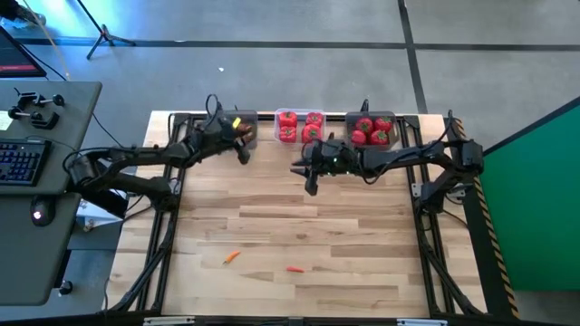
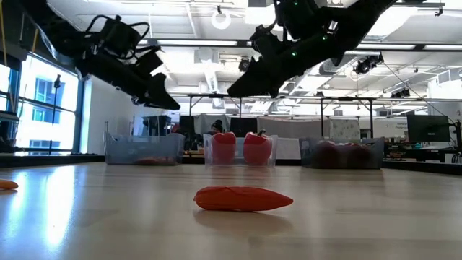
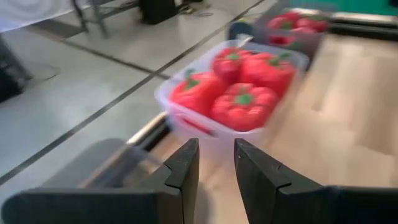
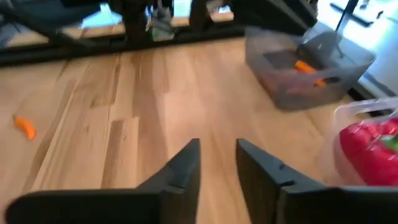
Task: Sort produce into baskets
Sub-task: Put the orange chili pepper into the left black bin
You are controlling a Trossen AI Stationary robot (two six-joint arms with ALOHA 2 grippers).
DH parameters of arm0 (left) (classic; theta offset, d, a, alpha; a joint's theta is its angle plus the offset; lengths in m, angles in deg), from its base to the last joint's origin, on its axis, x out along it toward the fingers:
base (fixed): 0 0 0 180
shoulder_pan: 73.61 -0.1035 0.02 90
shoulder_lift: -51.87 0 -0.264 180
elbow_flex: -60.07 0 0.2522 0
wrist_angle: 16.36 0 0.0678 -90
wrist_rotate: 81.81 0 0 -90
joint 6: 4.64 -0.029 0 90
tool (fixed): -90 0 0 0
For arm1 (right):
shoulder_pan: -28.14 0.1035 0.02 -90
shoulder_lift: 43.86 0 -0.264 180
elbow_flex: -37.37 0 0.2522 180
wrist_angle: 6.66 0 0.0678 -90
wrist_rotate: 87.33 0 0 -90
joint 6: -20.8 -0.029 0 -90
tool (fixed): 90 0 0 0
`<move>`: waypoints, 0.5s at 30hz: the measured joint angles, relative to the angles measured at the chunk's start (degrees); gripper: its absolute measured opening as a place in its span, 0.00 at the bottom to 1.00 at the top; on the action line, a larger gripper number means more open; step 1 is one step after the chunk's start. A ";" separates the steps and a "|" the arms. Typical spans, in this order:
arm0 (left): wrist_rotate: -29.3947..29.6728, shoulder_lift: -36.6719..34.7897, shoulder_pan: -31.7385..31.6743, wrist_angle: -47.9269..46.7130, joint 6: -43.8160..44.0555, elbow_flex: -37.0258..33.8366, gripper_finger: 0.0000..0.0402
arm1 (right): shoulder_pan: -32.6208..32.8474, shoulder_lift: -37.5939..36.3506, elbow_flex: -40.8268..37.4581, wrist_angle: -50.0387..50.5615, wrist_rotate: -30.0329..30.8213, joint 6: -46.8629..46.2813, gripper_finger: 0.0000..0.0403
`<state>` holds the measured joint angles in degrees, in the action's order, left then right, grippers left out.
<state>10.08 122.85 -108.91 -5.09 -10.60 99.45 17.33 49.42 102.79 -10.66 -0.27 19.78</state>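
Three bins stand in a row at the table's far edge. The dark grey bin holds orange carrot pieces, the clear bin red peppers, and the other dark grey bin red tomatoes. Two carrot pieces lie on the table toward its near edge, one to the left and one beside it, which lies close in the low view. My left gripper hangs by the near side of the carrot bin, slightly open and empty. My right gripper hangs above the table just near of the pepper bin, slightly open and empty.
Bare wooden tabletop lies between the bins and the near edge. A dark frame rail runs along the table's left and right sides. A desk with a keyboard stands left of the table.
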 joint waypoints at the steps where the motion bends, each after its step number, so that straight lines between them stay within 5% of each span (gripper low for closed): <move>1: 0.00 -0.18 1.18 1.00 0.51 -0.64 0.21 | 0.80 0.00 0.00 1.01 0.90 -0.01 0.20; 8: 0.22 -0.07 6.88 14.58 1.21 -7.04 0.17 | 8.49 0.20 0.00 11.50 3.39 -2.26 0.02; 15: -0.15 -0.07 10.21 25.53 1.21 -12.91 0.11 | 19.36 1.24 0.02 10.87 4.67 -12.85 0.11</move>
<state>9.92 122.78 -98.70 20.44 -9.39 86.55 36.69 50.65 102.81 0.21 4.40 6.94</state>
